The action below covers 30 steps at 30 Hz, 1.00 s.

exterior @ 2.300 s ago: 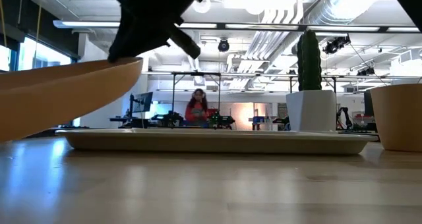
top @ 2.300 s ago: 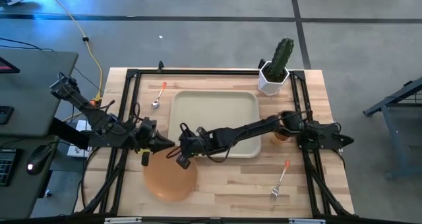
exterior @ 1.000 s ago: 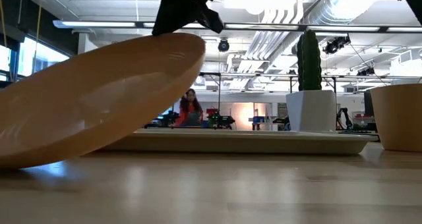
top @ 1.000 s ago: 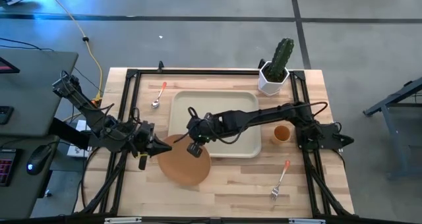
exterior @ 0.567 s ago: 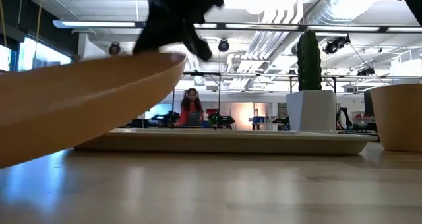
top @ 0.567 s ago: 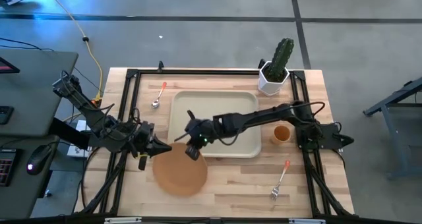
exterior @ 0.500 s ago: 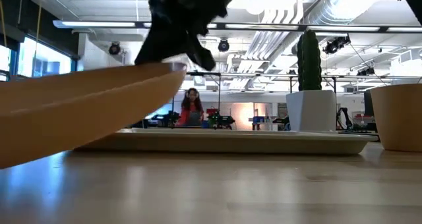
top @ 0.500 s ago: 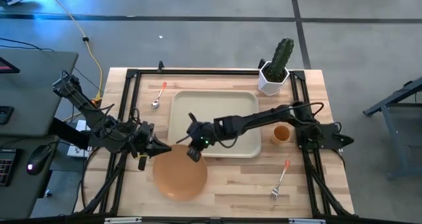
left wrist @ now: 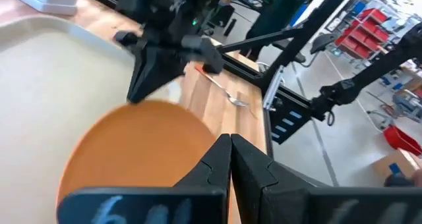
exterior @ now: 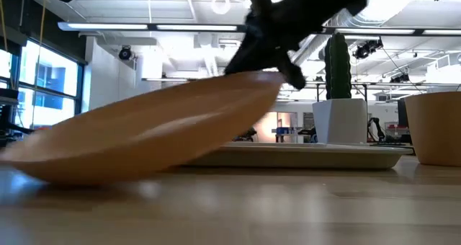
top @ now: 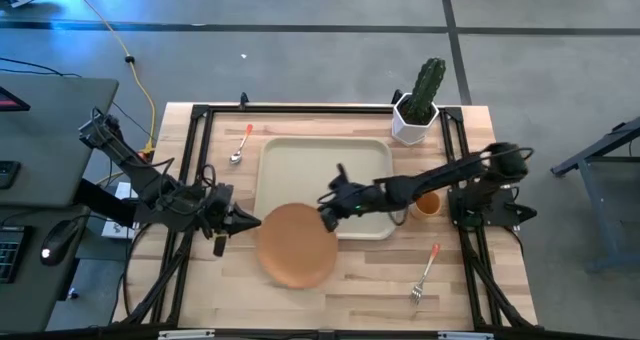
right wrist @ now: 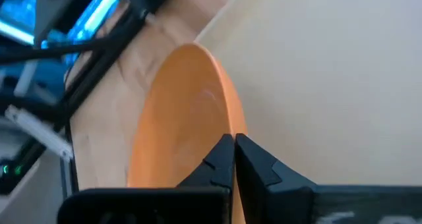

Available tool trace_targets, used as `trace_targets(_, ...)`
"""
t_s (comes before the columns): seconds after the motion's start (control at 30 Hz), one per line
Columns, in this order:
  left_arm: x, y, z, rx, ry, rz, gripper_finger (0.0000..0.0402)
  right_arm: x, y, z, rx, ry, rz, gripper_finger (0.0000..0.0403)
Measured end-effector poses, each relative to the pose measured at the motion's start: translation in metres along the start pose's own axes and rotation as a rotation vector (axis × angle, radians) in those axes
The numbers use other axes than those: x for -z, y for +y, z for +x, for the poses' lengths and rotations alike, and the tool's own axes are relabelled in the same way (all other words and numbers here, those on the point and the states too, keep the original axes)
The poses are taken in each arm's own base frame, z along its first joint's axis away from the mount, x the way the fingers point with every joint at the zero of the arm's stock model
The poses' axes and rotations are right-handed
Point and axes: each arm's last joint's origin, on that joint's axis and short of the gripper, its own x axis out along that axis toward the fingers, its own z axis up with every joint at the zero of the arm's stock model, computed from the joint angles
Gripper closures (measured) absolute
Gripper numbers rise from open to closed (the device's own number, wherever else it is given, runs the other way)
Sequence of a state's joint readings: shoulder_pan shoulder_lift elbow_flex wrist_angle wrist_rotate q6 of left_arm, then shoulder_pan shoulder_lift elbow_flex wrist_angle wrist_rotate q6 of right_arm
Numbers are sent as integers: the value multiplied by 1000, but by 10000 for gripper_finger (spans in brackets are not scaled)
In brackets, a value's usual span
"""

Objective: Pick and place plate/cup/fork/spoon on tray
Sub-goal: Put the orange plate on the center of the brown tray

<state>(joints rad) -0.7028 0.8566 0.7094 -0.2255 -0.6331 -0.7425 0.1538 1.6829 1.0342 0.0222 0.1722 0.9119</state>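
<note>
The orange-tan plate (top: 297, 246) lies tilted near the table's middle. Its near left edge (exterior: 43, 166) rests on the wood and its far right rim is raised over the near left corner of the beige tray (top: 300, 160). My right gripper (top: 328, 209) is shut on that raised rim. My left gripper (top: 252, 222) is shut, high above the plate's left rim. The orange cup (top: 428, 204) stands right of the tray. The fork (top: 425, 276) lies at the near right. The spoon (top: 240, 146) lies left of the tray's far corner. My right gripper pinches the plate's far right rim (right wrist: 223, 128) between its two fingers. It comes slanting down from the table's right (exterior: 270, 54). The plate hangs tilted from the hold, its held rim up and its opposite edge on the table. My left gripper does not touch the plate's left rim (left wrist: 198, 161).
A white pot with a green cactus (top: 418, 105) stands at the far right corner. A black frame (top: 200, 115) runs around the tabletop. Bare wood lies near the front edge (top: 360, 300).
My right gripper has gone toward the table's right edge and a little toward the far edge, still shut on the plate's rim. The plate has been dragged right with it. Its held rim now stands over the tray's near left corner and its low edge has slid along the wood.
</note>
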Motion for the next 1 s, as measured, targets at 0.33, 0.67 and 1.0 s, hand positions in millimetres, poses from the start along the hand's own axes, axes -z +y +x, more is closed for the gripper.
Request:
trace_targets(0.33, -10, 12, 9, -70, -30, 10, 401, -3, -41, -61, 91, -164, 116, 402)
trace_targets(0.67, -13, 19, 13, -76, -7, 0, 401, 2, -74, -90, 146, -199, 206, 403)
trace_targets(1.0, -20, 30, 18, -142, -28, 36, 401, 15, -86, -68, 225, -50, 171, 364)
